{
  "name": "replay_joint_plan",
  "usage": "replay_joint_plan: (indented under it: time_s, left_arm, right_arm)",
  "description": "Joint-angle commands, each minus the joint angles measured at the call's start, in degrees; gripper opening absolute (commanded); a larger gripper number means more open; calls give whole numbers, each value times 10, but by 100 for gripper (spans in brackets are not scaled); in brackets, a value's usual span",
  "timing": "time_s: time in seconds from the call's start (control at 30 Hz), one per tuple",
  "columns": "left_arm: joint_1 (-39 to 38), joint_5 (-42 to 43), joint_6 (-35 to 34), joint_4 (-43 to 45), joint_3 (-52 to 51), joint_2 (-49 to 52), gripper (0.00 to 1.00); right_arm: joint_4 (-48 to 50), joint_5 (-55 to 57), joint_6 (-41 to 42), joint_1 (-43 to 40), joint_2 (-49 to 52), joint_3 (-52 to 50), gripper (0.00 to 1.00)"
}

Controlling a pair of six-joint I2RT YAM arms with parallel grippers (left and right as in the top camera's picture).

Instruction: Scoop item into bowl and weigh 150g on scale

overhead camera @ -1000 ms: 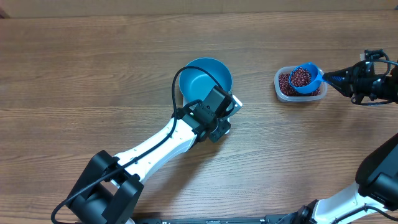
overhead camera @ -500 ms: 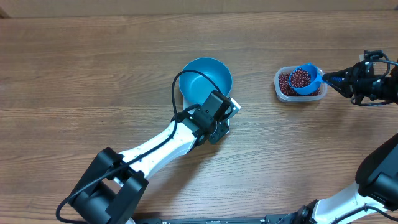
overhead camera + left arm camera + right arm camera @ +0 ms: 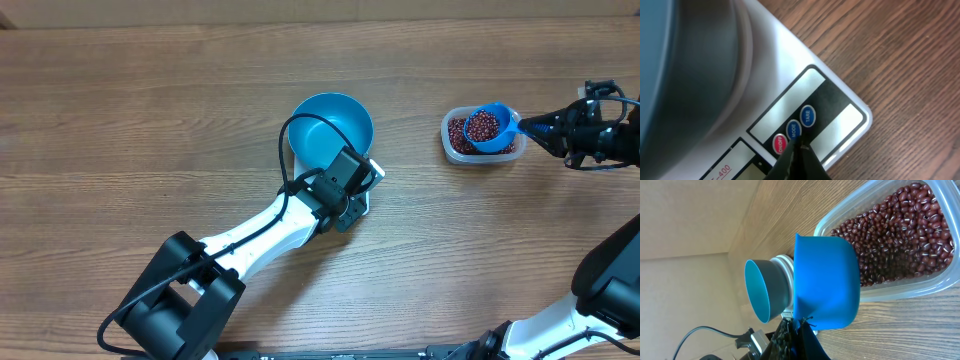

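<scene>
Black left end effector (image 3: pixel 797 152) pressed together, tip at the middle of 3 buttons on flat white rectangular scale (image 3: pixel 840 122). Round, deep teal bowl (image 3: pixel 330 125) atop scale. Farther off, right end effector (image 3: pixel 796 330) pinching bright-blue plastic scoop (image 3: pixel 827 280), loaded, over clear plastic tub (image 3: pixel 900 287) of small red-brown beans (image 3: pixel 905 230).

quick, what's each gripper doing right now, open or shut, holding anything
left gripper: closed, holding nothing, tip at the scale buttons
right gripper: closed on the blue scoop, which is loaded with beans

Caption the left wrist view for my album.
Shut left gripper at the MODE button of the scale bearing the teal bowl.
</scene>
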Motion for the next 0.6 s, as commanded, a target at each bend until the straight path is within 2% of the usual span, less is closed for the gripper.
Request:
replay_joint_plan:
  time_s: [0.0,0.57]
  left_arm:
    - [0,-17,4,1,-4,12,4]
    - [0,-39,-2,-5,-5,18,4]
  right_arm:
    - [1,-12,-7,-2,3,3,4]
    - [-1,-12,-7,-2,3,3,4]
